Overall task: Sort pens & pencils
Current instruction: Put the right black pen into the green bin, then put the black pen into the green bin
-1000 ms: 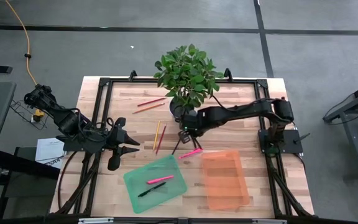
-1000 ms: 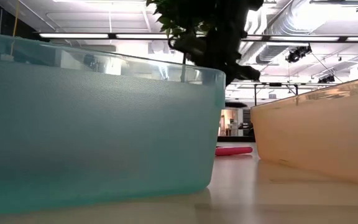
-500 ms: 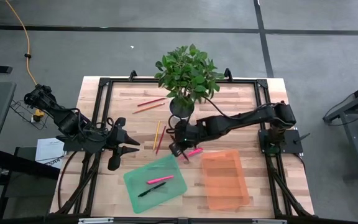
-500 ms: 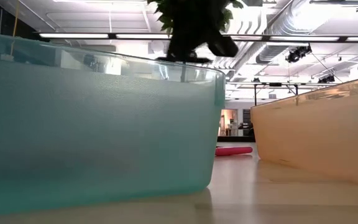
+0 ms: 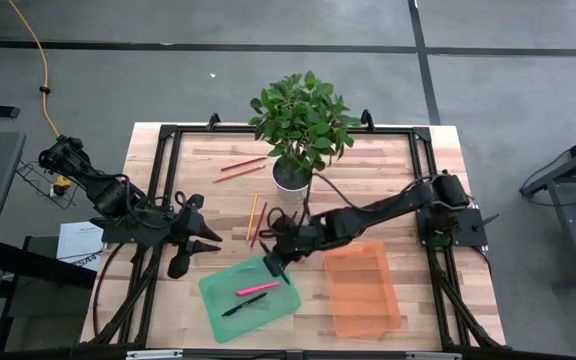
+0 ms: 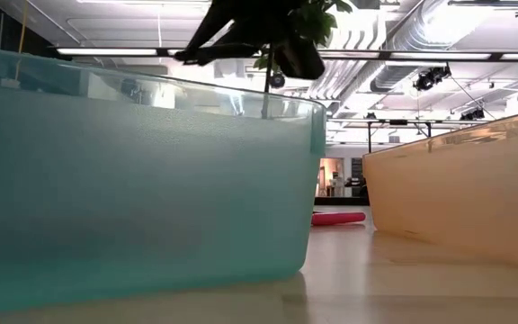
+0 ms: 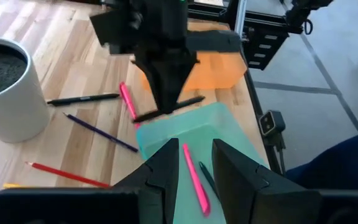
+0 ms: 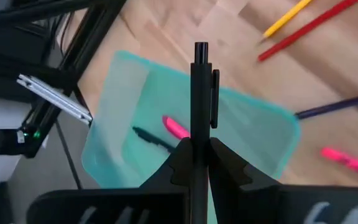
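Pens: one black pen (image 8: 201,93) pinched crosswise in the right gripper (image 5: 274,263), fingers closed tight on its barrel, held over the rim of the green tray (image 5: 215,297) at the corner nearest the plant pot (image 5: 290,178). In the left wrist view that pen (image 7: 168,108) sits just above the tray's edge, not touching it. Inside the tray lie a pink pen (image 5: 256,288) and a second black pen (image 5: 242,305), apart from each other, with bare floor around them. On the wood between the two trays rests another pink pen (image 6: 337,217); a further black pen (image 7: 82,98) lies near the pot.

Orange tray (image 5: 362,287) stands beside the green one, a narrow gap of table (image 5: 398,165) between them. Pencils: a yellow one (image 5: 252,213) and a red one (image 5: 259,219) side by side near the table's middle, a purple one (image 7: 100,132) nearby, and two more (image 5: 240,166) toward the far edge.

Left gripper (image 5: 200,239) hovers at the table's left side, fingers parted, holding nothing, well clear of the tray.

Room beyond: grey floor, ceiling lights, ducting.
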Available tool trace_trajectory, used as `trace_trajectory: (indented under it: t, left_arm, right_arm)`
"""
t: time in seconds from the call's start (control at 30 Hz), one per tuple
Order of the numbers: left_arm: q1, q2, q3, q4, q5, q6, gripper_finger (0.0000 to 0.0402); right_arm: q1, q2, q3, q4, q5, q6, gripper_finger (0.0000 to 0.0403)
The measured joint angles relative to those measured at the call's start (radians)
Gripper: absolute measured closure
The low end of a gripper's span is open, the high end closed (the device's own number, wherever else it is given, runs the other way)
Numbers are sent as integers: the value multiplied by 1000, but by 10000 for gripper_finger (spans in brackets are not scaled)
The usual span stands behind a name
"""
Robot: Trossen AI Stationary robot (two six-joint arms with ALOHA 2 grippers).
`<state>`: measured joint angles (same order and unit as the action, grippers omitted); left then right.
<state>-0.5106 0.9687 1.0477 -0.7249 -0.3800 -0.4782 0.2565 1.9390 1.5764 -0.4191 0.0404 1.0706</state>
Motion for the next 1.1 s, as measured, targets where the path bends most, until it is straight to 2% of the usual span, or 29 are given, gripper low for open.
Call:
trace_trajectory:
  t: [0.33, 0.6, 0.9, 1.1]
  left_arm:
    - [0, 0, 0, -14, 25, 11, 316]
    - [0, 0, 0, -32, 33, 11, 316]
    - [0, 0, 0, -36, 37, 10, 316]
    - [0, 0, 0, -36, 37, 11, 316]
  right_arm:
    - [33, 47, -1, 99, -16, 20, 391]
    - [32, 70, -1, 179, -69, -4, 388]
    - [32, 75, -1, 200, -78, -2, 325]
    - [32, 75, -1, 214, -69, -43, 306]
